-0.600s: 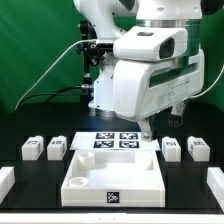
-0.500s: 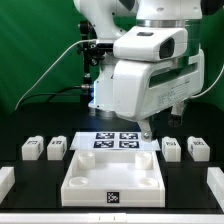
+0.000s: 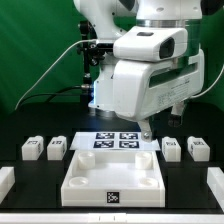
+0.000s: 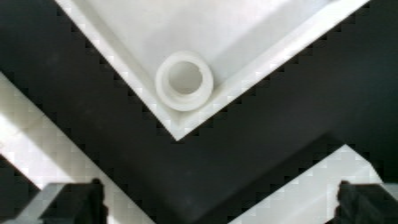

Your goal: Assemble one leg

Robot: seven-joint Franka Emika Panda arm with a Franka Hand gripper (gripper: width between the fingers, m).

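Observation:
Four small white legs with tags stand on the black table, two at the exterior view's left (image 3: pixel 32 149) (image 3: pixel 57 147) and two at its right (image 3: pixel 172 148) (image 3: pixel 198 149). The large white rimmed tray piece (image 3: pixel 80 180) lies in the middle front. My gripper (image 3: pixel 147 130) hangs off the tray's front right corner, near the right white side piece. In the wrist view the gripper (image 4: pixel 217 205) is open and empty, its dark fingers (image 4: pixel 71 203) wide apart. A corner of the tray (image 4: pixel 125 50) with a round socket (image 4: pixel 185 80) lies beyond them. No leg shows in the wrist view.
White pieces lie at the table's front left edge (image 3: pixel 5 180) and front right edge (image 3: pixel 215 182). The arm's white body (image 3: pixel 150 85) fills the space above the marker board. A green curtain hangs behind.

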